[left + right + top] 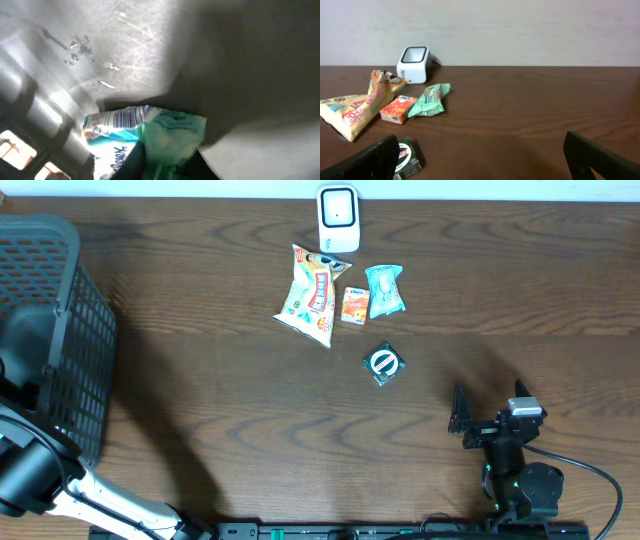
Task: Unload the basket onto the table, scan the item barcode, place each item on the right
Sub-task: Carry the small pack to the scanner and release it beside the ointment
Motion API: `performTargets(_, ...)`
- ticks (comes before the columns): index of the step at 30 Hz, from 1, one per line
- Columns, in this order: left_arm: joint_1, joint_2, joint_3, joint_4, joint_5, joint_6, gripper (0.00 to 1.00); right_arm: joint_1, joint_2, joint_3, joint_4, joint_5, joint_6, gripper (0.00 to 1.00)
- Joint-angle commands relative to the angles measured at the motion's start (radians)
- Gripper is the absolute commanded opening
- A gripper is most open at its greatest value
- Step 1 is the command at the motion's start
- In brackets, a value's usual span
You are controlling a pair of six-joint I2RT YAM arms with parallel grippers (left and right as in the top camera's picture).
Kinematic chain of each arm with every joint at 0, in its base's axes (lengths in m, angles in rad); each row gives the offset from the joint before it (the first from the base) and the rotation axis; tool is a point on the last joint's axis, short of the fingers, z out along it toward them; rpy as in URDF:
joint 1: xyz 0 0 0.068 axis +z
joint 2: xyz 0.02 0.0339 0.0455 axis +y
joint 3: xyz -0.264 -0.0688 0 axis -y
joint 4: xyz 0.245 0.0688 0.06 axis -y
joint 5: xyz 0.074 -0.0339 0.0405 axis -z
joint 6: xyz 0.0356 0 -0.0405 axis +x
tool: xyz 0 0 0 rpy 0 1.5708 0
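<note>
The overhead camera looks straight down on the table (pixel 250 410). The right wrist camera sits low, facing across it to the scanner (pixel 414 64) and snack packets (pixel 355 112) that the overhead also shows. The left wrist camera peers closely into the basket (pixel 125 45).

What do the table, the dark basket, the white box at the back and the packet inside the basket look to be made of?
Table: wood or wood-look laminate; brown grain, soft sheen.
Basket: probably moulded plastic; dark matte walls with a grid of holes.
White box: smooth glossy plastic, by its rounded shell, with a dark window.
Packet in the basket: thin printed film, crinkled and shiny.
</note>
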Motion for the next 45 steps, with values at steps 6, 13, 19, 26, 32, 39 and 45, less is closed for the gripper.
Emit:
performTargets(6, 0.005, 0.026, 0.362, -0.286, 0.05, -0.121, 0.07, -0.003, -0.005, -0.001, -0.005, 0.004, -0.012, 0.99)
performTargets(13, 0.005, -0.199, 0.669, -0.259, 0.266, -0.315, 0.07, -0.003, -0.005, -0.001, -0.005, 0.004, -0.012, 0.99)
performTargets(19, -0.035, -0.428, 0.669, -0.095, 0.449, -0.435, 0.08, -0.003, -0.005, -0.001, -0.005, 0.004, -0.012, 0.99)
performTargets(26, -0.33, -0.501, 0.665, -0.034, 0.51, -0.433, 0.07, -0.003, -0.005, -0.001, -0.005, 0.004, -0.012, 0.99)
performTargets(32, -0.772, -0.383, 0.636, -0.007, 0.464, -0.356, 0.07, -0.003, -0.005, -0.001, -0.005, 0.004, -0.012, 0.99)
performTargets(39, -1.149, -0.073, 0.636, 0.008, 0.322, -0.323, 0.07, -0.003, -0.005, -0.001, -0.005, 0.004, -0.012, 0.99)
performTargets(45, -1.313, 0.151, 0.636, 0.023, 0.32, -0.309, 0.08, -0.003, -0.005, -0.001, -0.005, 0.004, -0.012, 0.99)
